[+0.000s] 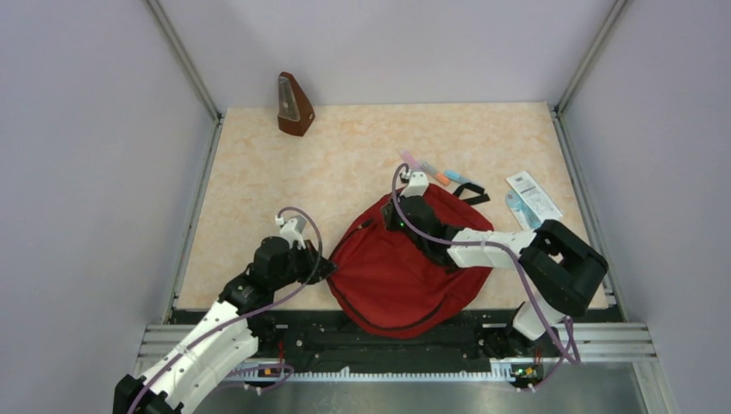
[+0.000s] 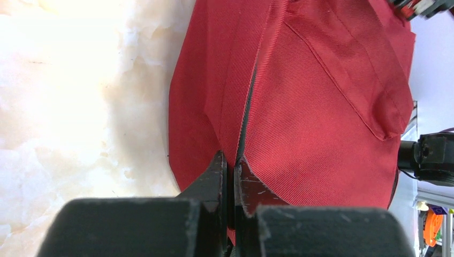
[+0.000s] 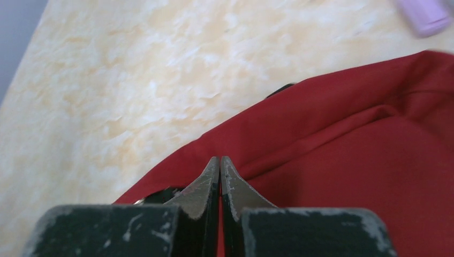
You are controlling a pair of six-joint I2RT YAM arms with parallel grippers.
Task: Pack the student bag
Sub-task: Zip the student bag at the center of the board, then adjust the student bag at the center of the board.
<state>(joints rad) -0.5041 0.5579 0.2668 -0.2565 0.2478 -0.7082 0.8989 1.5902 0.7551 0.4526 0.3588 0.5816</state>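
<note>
The student bag point(image 1: 396, 276), dark red with black trim, lies flat at the near middle of the table. My left gripper point(image 1: 328, 269) is at its left edge. In the left wrist view this gripper point(image 2: 231, 160) is shut on a fold of the bag's red fabric point(image 2: 321, 118) along a black seam. My right gripper point(image 1: 398, 214) hovers over the bag's far left part. In the right wrist view it point(image 3: 220, 159) is shut, with nothing seen between its tips and the bag point(image 3: 364, 160) right behind them. A small black zipper part point(image 3: 160, 195) shows left of the fingers.
A brown wooden metronome point(image 1: 295, 105) stands at the far left corner. Several coloured markers point(image 1: 431, 170) lie just beyond the bag, one of them a purple marker point(image 3: 425, 16). White and blue packets point(image 1: 530, 198) lie at the right. A black strap point(image 1: 472, 191) sticks out of the bag's far right.
</note>
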